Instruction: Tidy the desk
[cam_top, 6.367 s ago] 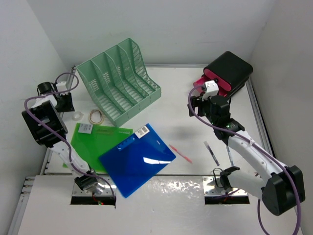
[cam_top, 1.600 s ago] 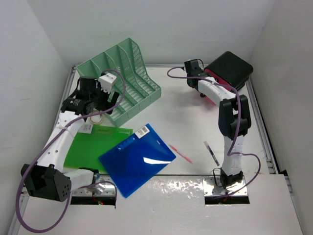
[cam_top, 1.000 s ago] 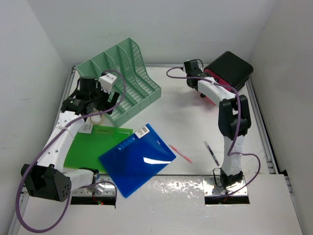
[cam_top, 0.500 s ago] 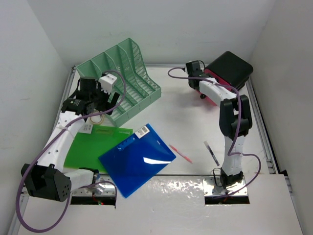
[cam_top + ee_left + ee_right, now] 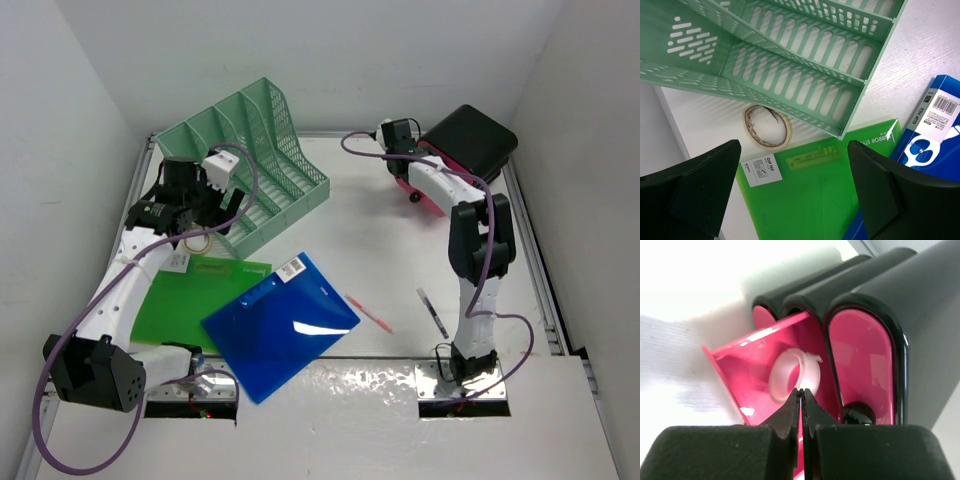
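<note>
- The surface (image 5: 380, 240) is the white tabletop that fills the top view, railed at its sides, with both arms bolted at its near edge. It is fixed and rigid, so I judge it is nothing to lift; tidying it means taking hold of the loose items on it.
- Towards its near left a blue folder (image 5: 282, 325) overlaps a green folder (image 5: 185, 295). Both look thin, slick and floppy, and are best pinched at a raised or overhanging edge.
- A tape roll (image 5: 767, 128) lies just beside the mint file rack (image 5: 245, 160). It looks light and easy to grip across its wall.
- The left pincer (image 5: 794, 150) hangs over the roll with its fingers spread wide, holding nothing.
- At the far right, the right pincer (image 5: 801, 392) is pressed closed at a pink drawer (image 5: 745, 375) standing out of the black drawer box (image 5: 468, 145). A white ring (image 5: 794, 375) lies inside the drawer, and the drawer's thin wall shows between the fingers.
- A pink pen (image 5: 370, 314) and a dark pen (image 5: 433, 312) lie loose.
</note>
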Robot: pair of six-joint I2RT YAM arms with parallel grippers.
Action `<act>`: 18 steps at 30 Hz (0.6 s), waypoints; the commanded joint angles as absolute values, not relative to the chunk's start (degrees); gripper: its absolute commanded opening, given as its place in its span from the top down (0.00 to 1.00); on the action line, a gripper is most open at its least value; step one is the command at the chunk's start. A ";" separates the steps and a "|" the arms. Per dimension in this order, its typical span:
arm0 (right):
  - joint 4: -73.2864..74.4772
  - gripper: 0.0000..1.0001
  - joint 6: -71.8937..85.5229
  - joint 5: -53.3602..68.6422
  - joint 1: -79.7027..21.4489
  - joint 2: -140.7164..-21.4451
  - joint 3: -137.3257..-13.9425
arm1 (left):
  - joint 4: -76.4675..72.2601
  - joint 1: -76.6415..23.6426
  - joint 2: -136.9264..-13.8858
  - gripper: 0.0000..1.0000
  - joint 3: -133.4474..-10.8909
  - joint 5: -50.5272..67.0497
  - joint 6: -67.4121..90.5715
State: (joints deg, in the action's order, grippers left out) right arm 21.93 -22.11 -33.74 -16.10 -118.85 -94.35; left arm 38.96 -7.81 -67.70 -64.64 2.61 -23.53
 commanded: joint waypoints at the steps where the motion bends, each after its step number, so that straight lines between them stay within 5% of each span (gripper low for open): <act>1: 21.62 1.00 -20.92 -30.77 -15.91 -119.09 -96.68 | 37.18 -7.29 -65.92 0.13 -64.51 2.29 -23.64; 18: 23.82 1.00 -18.63 -35.41 -14.06 -119.45 -95.29 | 37.53 -7.29 -66.00 0.13 -65.13 2.29 -23.99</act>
